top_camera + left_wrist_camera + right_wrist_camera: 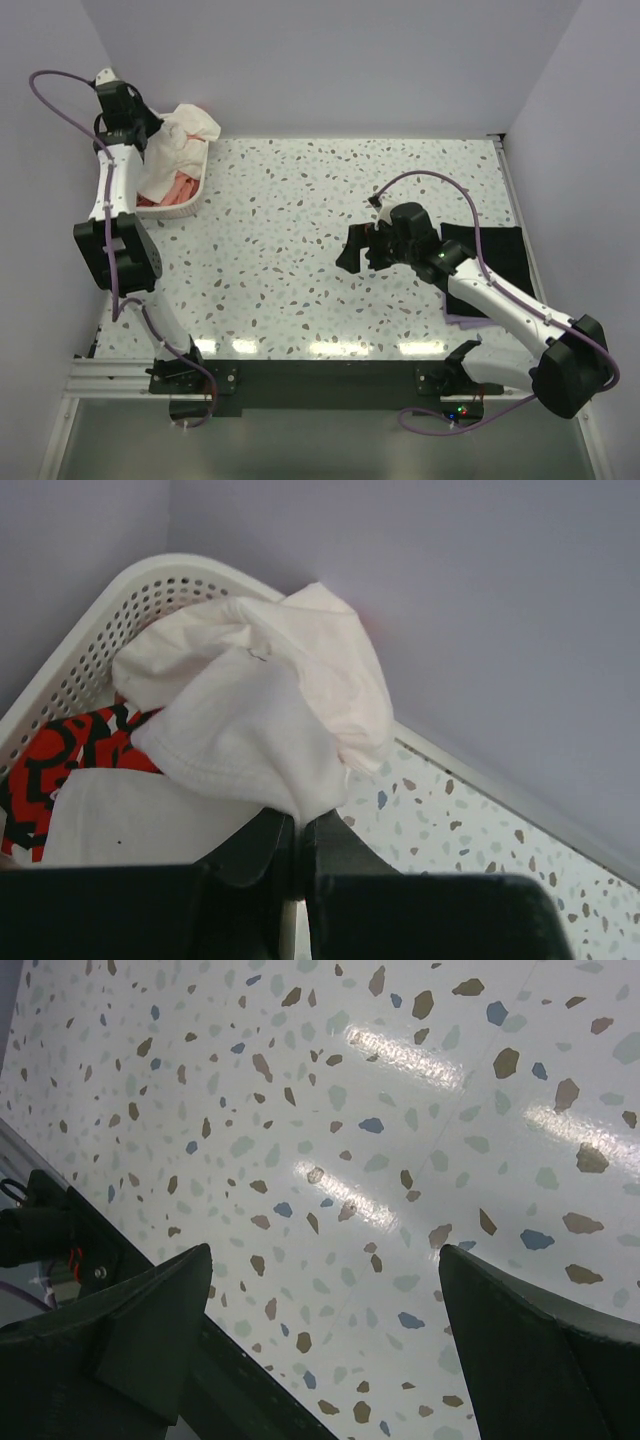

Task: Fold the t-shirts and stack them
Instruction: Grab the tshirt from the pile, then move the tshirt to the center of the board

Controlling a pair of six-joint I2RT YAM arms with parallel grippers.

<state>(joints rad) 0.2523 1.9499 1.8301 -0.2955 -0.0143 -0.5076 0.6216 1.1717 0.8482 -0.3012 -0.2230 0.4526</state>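
A cream-white t-shirt (250,700) lies bunched over the white basket (120,605), and part of its red and black logo print (80,745) shows lower in the basket. My left gripper (298,825) is shut on a fold of this cream cloth. From above, the left gripper (153,135) sits at the basket (200,185), with the cream t-shirt (190,128) spilling over the rim and salmon-pink cloth (178,188) under it. A folded black t-shirt (500,250) lies at the right on a lilac one (462,320). My right gripper (352,250) stands open over bare table (330,1160), its fingers (160,1310) wide apart.
The basket stands in the far left corner against the walls. The speckled table (300,230) stretches between basket and stack. A raised ledge (500,790) runs along the back wall. The dark rail (320,375) with both arm bases lines the near edge.
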